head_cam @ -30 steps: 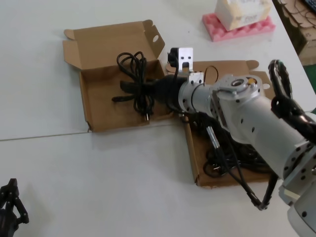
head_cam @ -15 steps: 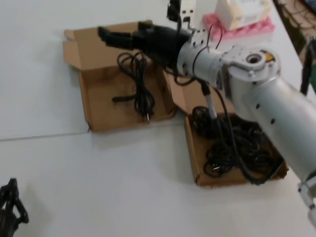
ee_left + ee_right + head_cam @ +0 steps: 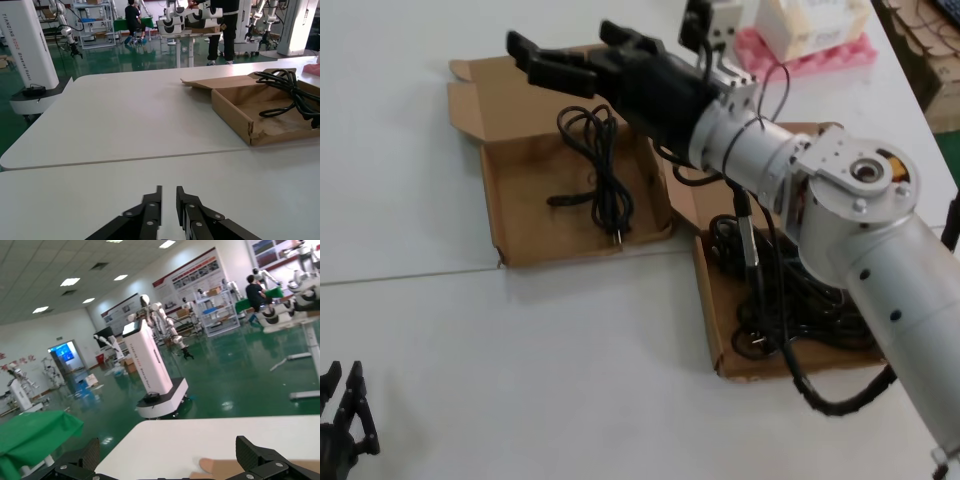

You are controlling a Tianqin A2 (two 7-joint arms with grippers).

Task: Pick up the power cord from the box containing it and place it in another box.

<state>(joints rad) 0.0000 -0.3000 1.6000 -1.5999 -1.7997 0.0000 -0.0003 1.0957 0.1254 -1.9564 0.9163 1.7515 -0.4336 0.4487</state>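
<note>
From the head view we see the power cord point(image 3: 597, 170), thin, black, gathered in long loops with a plug at its end, lying in the box containing it point(image 3: 525, 235). Above its lid our right gripper point(image 3: 575, 62) hangs with fingers spread wide, holding nothing. A wider box point(image 3: 712, 320) beside holds a tangle of black cords point(image 3: 790, 300). Everything sits on a white table point(image 3: 520, 360).

In the left wrist view our left gripper point(image 3: 168, 196) hovers low over the table with fingers narrow.

The right wrist view shows wide-spread fingertips point(image 3: 252, 452) and a green-floored hall.
</note>
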